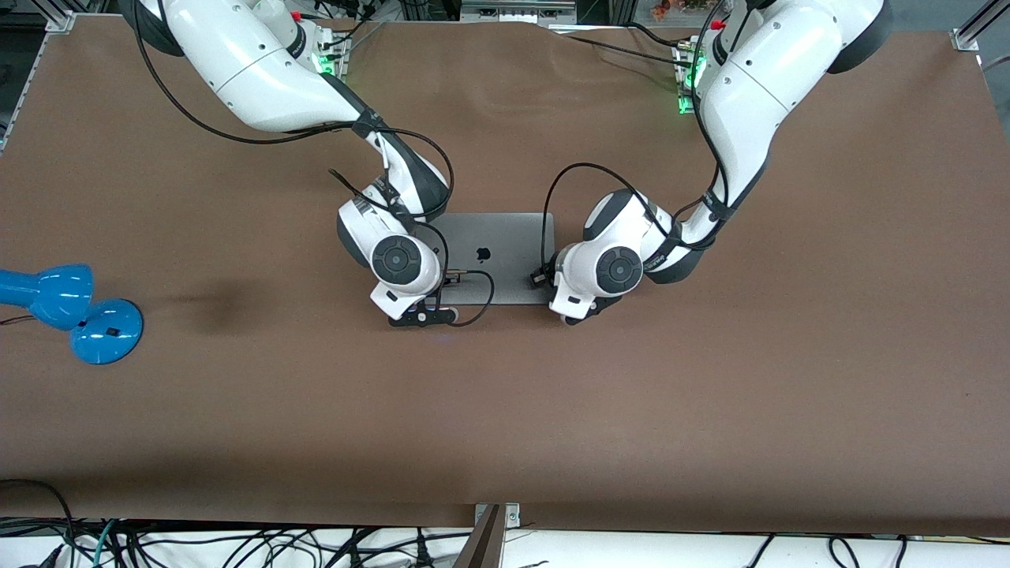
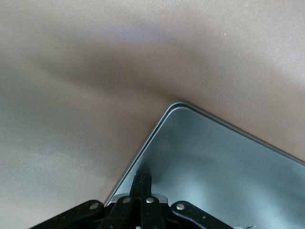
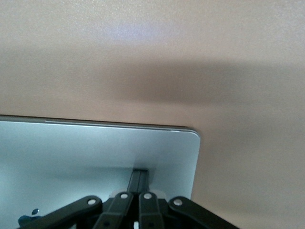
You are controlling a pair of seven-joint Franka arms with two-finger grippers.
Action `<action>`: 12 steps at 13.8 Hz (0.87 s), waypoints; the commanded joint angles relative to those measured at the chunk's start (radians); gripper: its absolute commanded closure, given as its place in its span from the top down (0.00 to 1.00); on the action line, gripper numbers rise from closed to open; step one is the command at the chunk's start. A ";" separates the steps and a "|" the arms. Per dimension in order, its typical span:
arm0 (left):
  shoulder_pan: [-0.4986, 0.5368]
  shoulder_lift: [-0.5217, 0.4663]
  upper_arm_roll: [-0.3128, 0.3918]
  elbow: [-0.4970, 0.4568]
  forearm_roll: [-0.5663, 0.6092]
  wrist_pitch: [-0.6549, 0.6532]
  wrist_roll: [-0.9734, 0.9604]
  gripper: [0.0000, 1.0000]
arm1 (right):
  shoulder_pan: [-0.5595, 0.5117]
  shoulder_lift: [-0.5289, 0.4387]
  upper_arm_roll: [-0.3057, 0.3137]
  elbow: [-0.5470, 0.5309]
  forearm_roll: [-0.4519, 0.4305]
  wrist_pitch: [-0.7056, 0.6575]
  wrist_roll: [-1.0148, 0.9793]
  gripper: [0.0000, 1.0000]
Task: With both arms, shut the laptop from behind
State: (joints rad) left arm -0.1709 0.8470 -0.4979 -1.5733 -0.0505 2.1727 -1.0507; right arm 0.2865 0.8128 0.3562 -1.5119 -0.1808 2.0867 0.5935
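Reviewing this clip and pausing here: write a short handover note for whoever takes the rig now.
Left gripper: fingers shut, tip pressed on the laptop lid near one front corner.
Right gripper: fingers shut, tip on the lid near the other front corner.
Laptop: mid-table, lid down flat, logo up.
Done: lid looks closed.
Left: likely only lifting both arms away.
Blue desk lamp sits at the right arm's end of the table, untouched.

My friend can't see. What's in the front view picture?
A grey laptop lies shut, lid up, mid-table, with two white arms reaching down onto its two ends. The left end effector and right end effector sit at its near corners. A blue lamp stands at the right arm's end.
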 commanded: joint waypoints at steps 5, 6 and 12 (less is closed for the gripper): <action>-0.010 0.020 0.002 0.035 0.032 0.007 0.001 0.49 | 0.003 0.008 -0.008 0.116 -0.014 -0.063 0.003 0.99; -0.004 0.012 0.004 0.033 0.038 0.007 0.003 0.99 | -0.001 -0.013 -0.008 0.116 -0.003 -0.077 0.000 1.00; 0.063 -0.144 -0.001 0.033 0.063 -0.105 0.000 1.00 | -0.119 -0.165 -0.008 0.116 0.001 -0.282 -0.014 1.00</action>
State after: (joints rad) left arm -0.1401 0.8047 -0.4977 -1.5255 -0.0185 2.1457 -1.0507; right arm 0.2082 0.7129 0.3430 -1.3785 -0.1808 1.8543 0.5891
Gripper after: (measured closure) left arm 0.251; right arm 0.225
